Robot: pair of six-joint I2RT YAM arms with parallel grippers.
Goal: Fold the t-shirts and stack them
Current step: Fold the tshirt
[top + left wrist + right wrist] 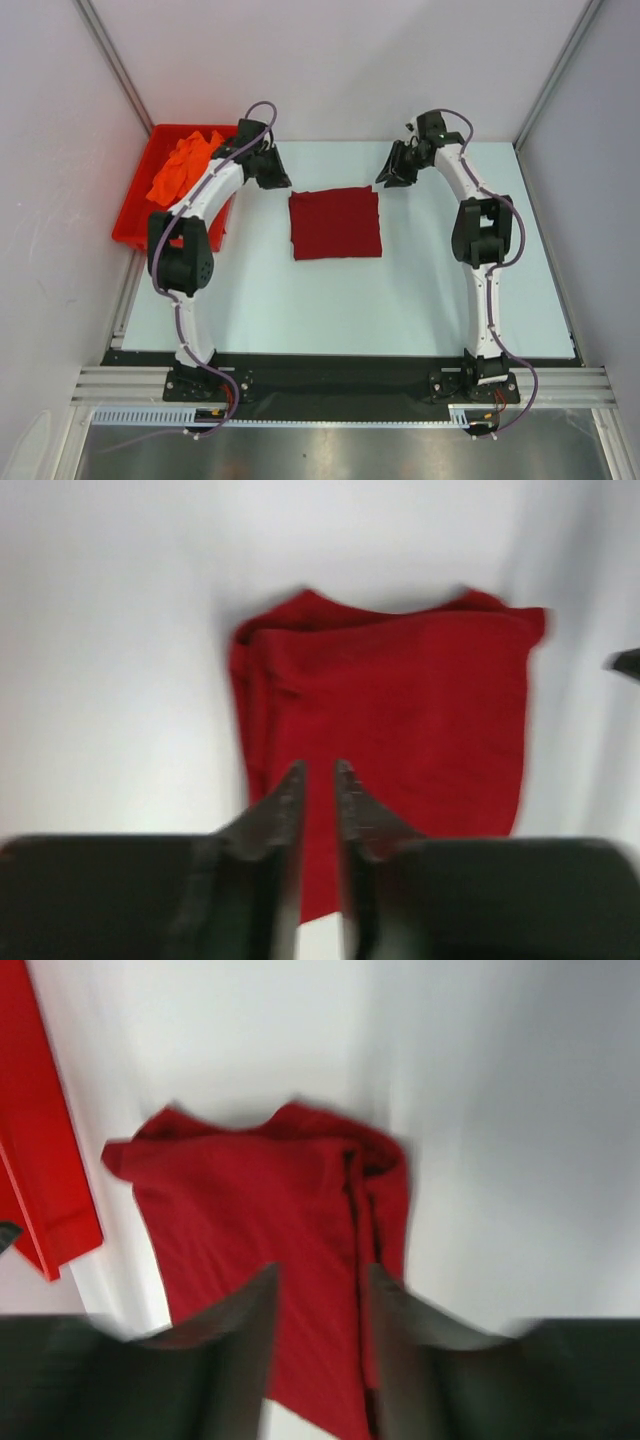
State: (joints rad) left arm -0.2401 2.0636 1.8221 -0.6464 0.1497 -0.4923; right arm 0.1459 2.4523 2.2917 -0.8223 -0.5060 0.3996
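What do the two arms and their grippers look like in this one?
Both the left arm and right arm have white curved links joined by bulky black joint housings. A thin purple cable runs along each, looping free near the wrist. The left gripper and right gripper have dark, tapering pointed fingers.

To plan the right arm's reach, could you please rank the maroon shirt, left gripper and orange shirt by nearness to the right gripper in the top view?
From the right gripper:
1. Maroon shirt, mid-table, just beside it.
2. Left gripper, across the shirt, to the left.
3. Orange shirt, in the bin, far left.
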